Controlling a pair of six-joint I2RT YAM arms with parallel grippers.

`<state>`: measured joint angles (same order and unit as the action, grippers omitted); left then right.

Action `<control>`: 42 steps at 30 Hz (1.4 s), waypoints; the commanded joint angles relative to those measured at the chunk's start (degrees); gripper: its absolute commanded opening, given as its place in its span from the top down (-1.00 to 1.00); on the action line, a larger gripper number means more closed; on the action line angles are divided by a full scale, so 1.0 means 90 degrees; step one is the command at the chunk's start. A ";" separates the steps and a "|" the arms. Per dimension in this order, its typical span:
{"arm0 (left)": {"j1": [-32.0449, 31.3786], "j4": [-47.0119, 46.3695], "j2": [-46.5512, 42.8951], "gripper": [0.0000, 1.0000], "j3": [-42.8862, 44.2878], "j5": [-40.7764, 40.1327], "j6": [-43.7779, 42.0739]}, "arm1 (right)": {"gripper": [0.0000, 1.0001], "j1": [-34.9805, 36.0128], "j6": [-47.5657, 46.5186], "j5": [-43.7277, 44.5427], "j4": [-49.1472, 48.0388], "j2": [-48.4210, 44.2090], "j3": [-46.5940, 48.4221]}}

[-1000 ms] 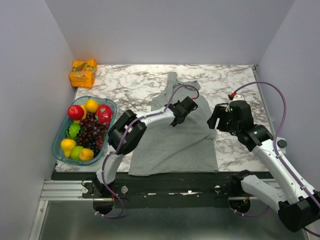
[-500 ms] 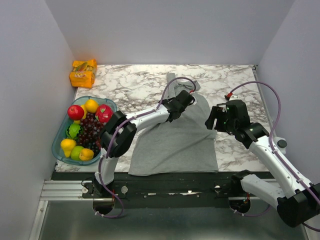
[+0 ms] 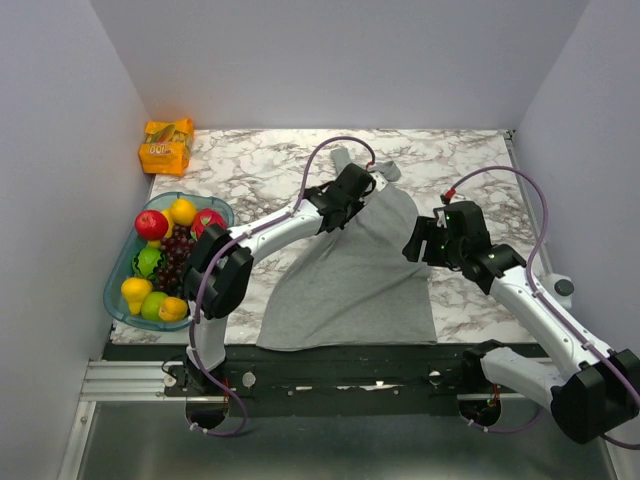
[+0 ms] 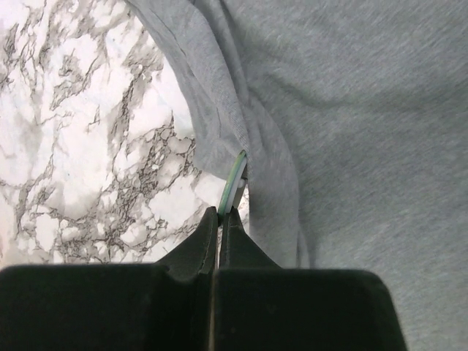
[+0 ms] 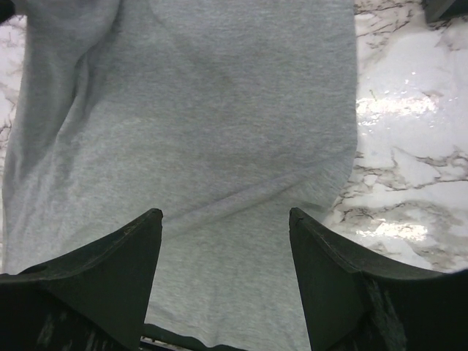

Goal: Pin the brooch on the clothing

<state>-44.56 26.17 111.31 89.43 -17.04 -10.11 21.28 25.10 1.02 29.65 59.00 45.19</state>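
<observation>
The top (image 3: 350, 280) lies in the middle of the table (image 3: 260, 180), a basket (image 3: 110, 290) to its left, a packet (image 3: 166, 146) behind that, and the brooch (image 4: 234, 183) seemingly touches the top's far-left edge.

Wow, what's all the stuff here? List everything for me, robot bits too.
tank top: one, light grey, table's middle
brooch: one, greenish rim seen edge-on, at the tank top's edge
fruit tray: one, clear bluish, left side
fruit: several, red, yellow, green, dark purple, in the tray
snack packet: one, orange, far left corner
table: one, white marble pattern, underneath
left gripper: one, black, shut on the brooch
right gripper: one, black, open over the tank top
</observation>
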 commanded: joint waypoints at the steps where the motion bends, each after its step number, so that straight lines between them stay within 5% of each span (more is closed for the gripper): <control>1: 0.0175 -0.0164 -0.0531 1.00 -0.0209 0.0798 0.0381 | -0.54 0.0009 0.0189 -0.0542 -0.0627 0.0270 -0.0206; 14: 0.0614 -0.0417 -0.1010 1.00 -0.0512 0.2096 0.0830 | -0.49 0.0575 0.0502 -0.0728 -0.1399 0.1617 0.0398; 42: 0.1366 -0.0418 -0.1420 1.00 -0.0454 0.3367 0.1436 | -0.47 0.0692 0.0376 -0.1382 -0.3030 0.3668 0.1980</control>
<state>-32.62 23.16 100.33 84.71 10.37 1.83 26.94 30.70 -8.91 6.31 88.60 59.27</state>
